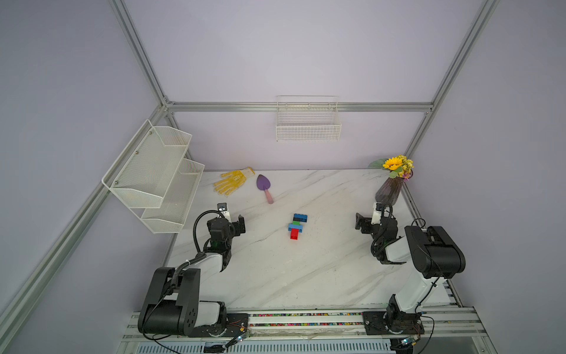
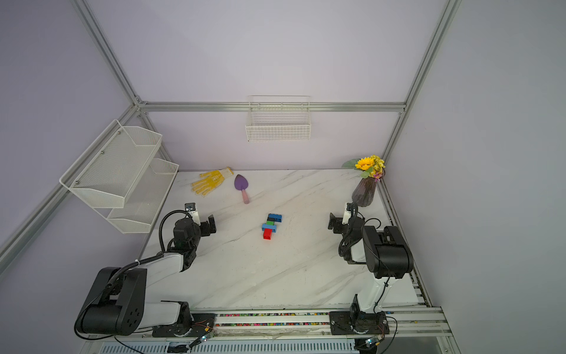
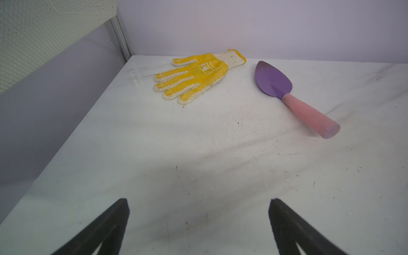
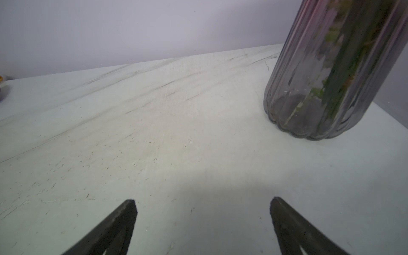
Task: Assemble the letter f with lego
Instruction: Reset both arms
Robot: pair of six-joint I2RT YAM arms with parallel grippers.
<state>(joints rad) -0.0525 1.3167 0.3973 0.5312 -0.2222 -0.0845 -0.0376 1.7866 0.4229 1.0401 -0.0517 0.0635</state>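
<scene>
Between the left gripper (image 1: 239,226) and right gripper (image 1: 361,223), well apart from both, the letter f (image 1: 296,226) lies joined on the table (image 1: 306,275). Both stand spread wide, empty. A low sweep toward it could knock a blue bar (image 1: 300,218) off.

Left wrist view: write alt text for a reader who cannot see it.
A yellow-dotted glove and a purple trowel with a pink handle lie apart, side by side, on a scuffed white table. In the foreground the left gripper is open and empty, with only bare table between its dark fingertips.
</scene>
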